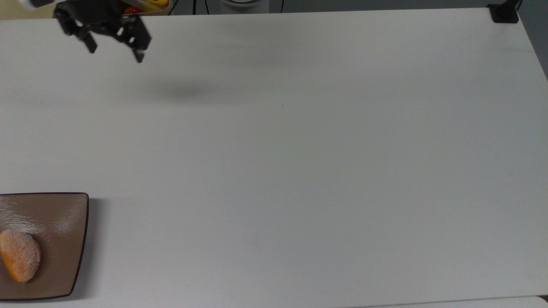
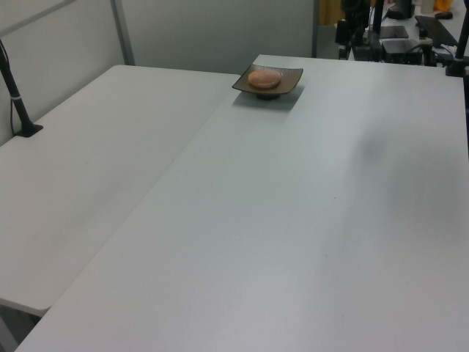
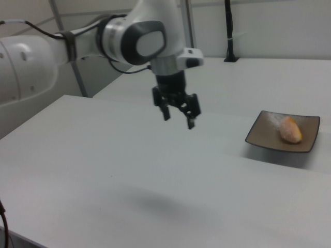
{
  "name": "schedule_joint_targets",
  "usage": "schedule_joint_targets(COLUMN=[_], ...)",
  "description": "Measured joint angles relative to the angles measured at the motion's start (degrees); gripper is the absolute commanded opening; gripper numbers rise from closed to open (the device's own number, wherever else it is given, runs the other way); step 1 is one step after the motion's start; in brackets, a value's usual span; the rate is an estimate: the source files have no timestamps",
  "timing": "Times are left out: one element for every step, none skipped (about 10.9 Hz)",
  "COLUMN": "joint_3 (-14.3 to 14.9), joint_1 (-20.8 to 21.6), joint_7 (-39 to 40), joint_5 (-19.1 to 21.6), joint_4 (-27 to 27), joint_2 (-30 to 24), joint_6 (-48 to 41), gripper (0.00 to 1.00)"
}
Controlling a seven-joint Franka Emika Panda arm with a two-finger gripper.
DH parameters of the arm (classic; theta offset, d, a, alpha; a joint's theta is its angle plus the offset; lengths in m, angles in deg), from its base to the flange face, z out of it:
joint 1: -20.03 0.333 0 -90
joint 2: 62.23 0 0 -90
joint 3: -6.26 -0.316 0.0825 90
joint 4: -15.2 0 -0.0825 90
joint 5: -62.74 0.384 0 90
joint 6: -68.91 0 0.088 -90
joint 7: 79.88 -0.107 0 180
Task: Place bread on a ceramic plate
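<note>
The bread (image 1: 19, 255) lies on the ceramic plate (image 1: 60, 214) at the top view's lower left corner. In the left view the bread (image 2: 264, 78) rests on the plate (image 2: 289, 82) at the table's far end, and in the right view the bread (image 3: 290, 129) sits on the plate (image 3: 264, 133) at the right. My gripper (image 1: 114, 51) hangs open and empty high over the table's upper left in the top view, far from the plate. In the right view the gripper (image 3: 178, 119) is raised well above the table, left of the plate.
The white table (image 1: 299, 149) stretches wide to the top view's right. A black clamp (image 1: 504, 13) sits at its upper right corner. A container of colourful items (image 1: 150, 5) stands past the table's far edge near the gripper. A second white table (image 2: 88, 169) adjoins on the left view's left.
</note>
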Motion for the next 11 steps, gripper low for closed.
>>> schedule_joint_targets(joint_3=[0.0, -0.1, -0.1, -0.1, -0.1, -0.1, -0.1, -0.1, 0.0, 0.2, 0.2], joint_1=[1.7, 3.7, 5.8, 8.0, 10.0, 11.6, 12.4, 12.6, 12.6, 12.5, 12.5], joint_7=[-0.7, -2.2, -3.7, -4.2, -4.5, -5.3, -5.8, -6.2, -6.2, -6.2, -6.3], joint_5=[-0.1, -0.1, -0.2, -0.2, -0.2, -0.2, -0.1, 0.0, 0.1, 0.2, 0.2], joint_4=[2.0, 4.2, 6.2, 8.4, 10.4, 11.6, 11.9, 11.9, 11.9, 11.9, 11.9], joint_2=[-2.1, -4.2, -5.9, -7.4, -8.4, -9.0, -9.4, -9.7, -10.0, -10.3, -10.7], joint_6=[-0.6, -0.6, -0.6, -0.6, -0.6, -0.6, -0.2, 0.5, 0.7, 0.7, 0.8], gripper=[1.00, 1.00, 1.00, 1.00, 1.00, 1.00, 1.00, 1.00, 1.00, 1.00, 1.00])
